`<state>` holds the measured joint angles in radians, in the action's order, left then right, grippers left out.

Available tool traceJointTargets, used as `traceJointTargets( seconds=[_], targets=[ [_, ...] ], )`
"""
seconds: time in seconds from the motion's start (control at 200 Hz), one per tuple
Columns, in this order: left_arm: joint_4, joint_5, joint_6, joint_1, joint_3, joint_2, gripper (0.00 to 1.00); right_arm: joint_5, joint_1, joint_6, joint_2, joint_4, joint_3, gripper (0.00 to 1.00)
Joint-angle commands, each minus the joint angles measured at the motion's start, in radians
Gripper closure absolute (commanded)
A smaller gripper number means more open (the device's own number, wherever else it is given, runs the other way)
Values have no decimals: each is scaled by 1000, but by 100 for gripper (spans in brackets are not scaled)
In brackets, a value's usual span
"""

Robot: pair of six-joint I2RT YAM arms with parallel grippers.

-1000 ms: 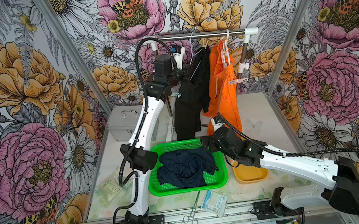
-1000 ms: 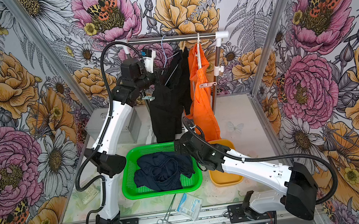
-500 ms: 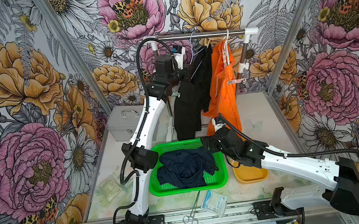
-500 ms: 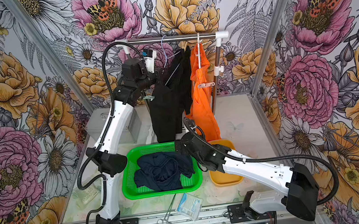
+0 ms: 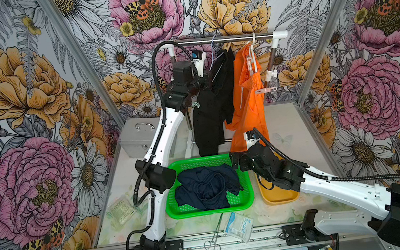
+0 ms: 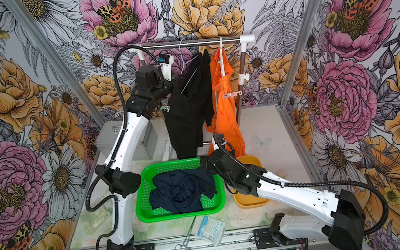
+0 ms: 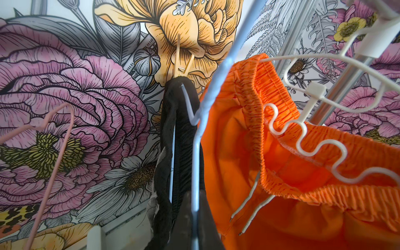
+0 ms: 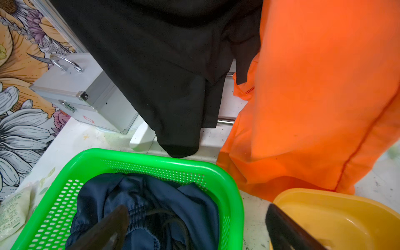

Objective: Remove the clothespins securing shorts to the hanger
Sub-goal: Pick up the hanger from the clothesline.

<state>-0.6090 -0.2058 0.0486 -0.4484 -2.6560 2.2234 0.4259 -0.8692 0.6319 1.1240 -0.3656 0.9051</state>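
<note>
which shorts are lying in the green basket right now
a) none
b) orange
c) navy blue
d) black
c, the navy blue shorts lie crumpled in the green basket, while the black shorts and orange shorts hang up behind it.

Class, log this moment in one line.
left end effector: shut at black shorts | right end effector: open over green basket rim

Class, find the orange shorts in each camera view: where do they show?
Top view: orange shorts hang right of the black shorts.
Top view: orange shorts, right of the black shorts.
Left wrist: waistband beside the black shorts.
Right wrist: legs beside the black shorts.
Shared landmark: the black shorts.
</note>
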Motion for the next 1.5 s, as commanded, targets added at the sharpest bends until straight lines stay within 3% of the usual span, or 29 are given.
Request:
traceJointTargets(
  seconds=[0.0, 0.485, 0.931, 1.266, 1.491],
  targets=[
    [150, 26, -37, 8, 34, -101, 100, 46, 7, -2, -43, 7, -11, 0],
    [182, 27, -46, -3, 59, -135, 100, 40, 10, -6, -63, 7, -22, 0],
    [294, 51, -91, -14, 398, -319, 100, 42, 18, -20, -68, 6, -19, 0],
    [312, 89, -106, -8, 557, -393, 100, 45, 24, -26, -72, 5, -22, 0],
    [390, 125, -118, -6, 762, -536, 100, 46, 30, -37, -71, 5, -17, 0]
  ],
)
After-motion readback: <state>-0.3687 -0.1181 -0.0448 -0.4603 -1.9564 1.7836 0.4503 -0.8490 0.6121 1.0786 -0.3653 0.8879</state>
